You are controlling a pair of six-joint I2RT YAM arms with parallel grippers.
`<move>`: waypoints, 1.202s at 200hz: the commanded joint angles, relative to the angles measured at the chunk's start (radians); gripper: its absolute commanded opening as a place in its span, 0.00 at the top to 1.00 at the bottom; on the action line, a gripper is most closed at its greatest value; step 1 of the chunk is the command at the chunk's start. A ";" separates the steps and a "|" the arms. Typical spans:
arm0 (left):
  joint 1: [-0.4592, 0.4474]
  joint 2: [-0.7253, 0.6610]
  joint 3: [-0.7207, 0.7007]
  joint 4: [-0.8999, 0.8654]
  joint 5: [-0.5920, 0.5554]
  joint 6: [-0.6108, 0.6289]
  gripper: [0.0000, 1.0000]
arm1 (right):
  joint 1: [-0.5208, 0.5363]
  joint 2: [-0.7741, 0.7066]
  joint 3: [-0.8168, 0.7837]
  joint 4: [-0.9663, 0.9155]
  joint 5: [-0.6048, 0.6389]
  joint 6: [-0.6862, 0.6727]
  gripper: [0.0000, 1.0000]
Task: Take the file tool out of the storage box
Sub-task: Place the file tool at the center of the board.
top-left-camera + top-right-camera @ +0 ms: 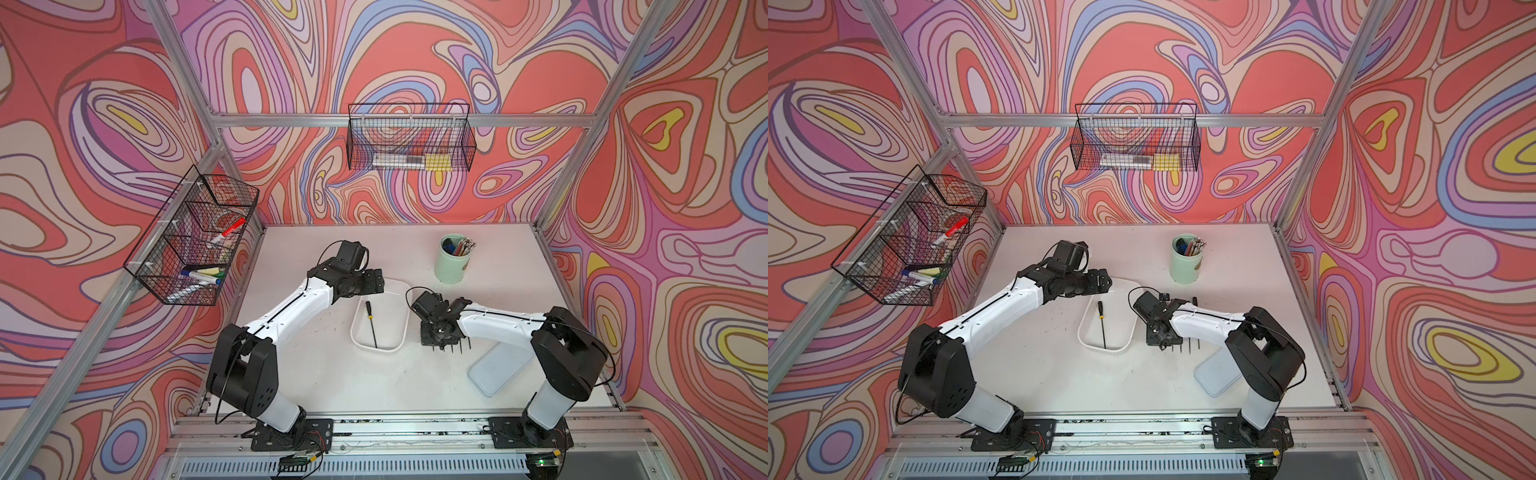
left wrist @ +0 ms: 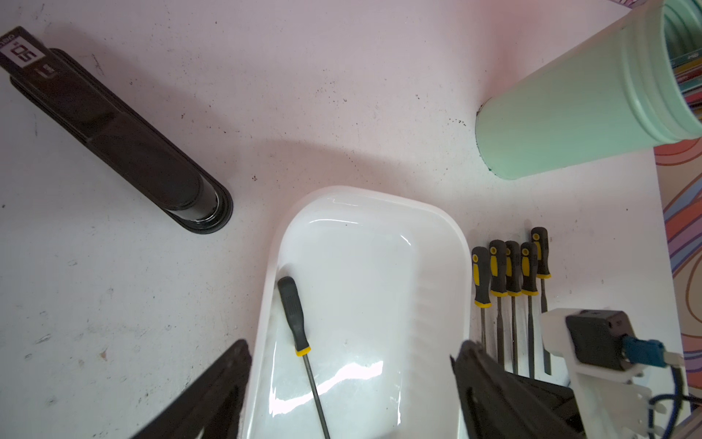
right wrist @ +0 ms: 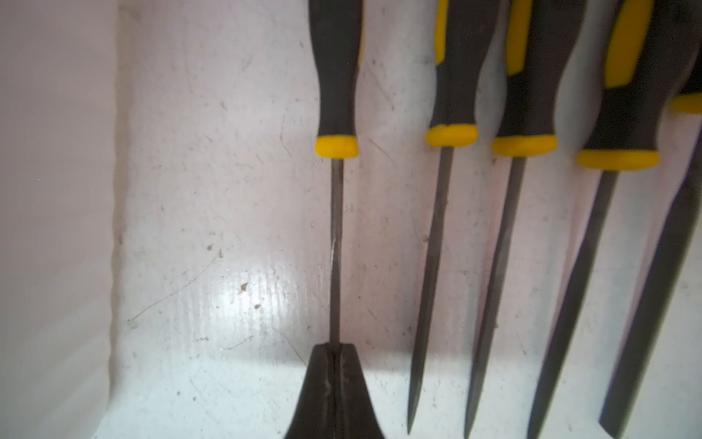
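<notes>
A wire basket (image 1: 191,237) hangs at frame left in a top view. At centre, the left gripper (image 1: 370,286) hovers with its jaws wide apart over the upper end of the storage box (image 1: 390,328). The file tool (image 1: 372,326) lies along the box's left wall. To the right, the right gripper (image 3: 334,355) is clamped on the end file (image 3: 335,228) of the row of files (image 2: 509,273). A lid (image 1: 498,368) lies lower right.

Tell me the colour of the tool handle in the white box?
Black handle with a yellow collar; clearest in the left wrist view.

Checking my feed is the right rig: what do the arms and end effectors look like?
Both the left arm and right arm have white link shells, black joint housings and thin black cables running outside. The left end effector and right end effector have black tapered fingers.
</notes>
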 commanded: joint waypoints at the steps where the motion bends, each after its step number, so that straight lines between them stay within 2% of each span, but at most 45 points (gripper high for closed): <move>1: -0.001 0.019 0.032 -0.026 0.001 0.012 0.14 | 0.002 0.018 -0.012 0.013 0.024 0.007 1.00; 51: -0.011 0.070 0.064 -0.084 -0.025 0.004 0.21 | 0.002 0.035 -0.015 0.012 0.033 -0.001 1.00; 90: -0.025 0.087 0.082 -0.111 -0.056 -0.004 0.22 | 0.002 0.040 -0.030 0.030 0.029 -0.003 0.84; 133: -0.052 0.114 0.092 -0.154 -0.101 -0.023 0.28 | 0.002 0.020 0.002 0.011 0.032 -0.051 0.77; 161: -0.088 0.133 0.123 -0.193 -0.151 -0.039 0.31 | -0.002 -0.079 0.046 -0.018 0.026 -0.117 0.73; 204: -0.130 0.185 0.179 -0.271 -0.278 -0.117 0.37 | -0.065 -0.192 0.025 0.076 -0.147 -0.237 0.65; 240: -0.140 0.232 0.192 -0.297 -0.307 -0.149 0.41 | -0.137 -0.245 -0.050 0.218 -0.343 -0.302 0.62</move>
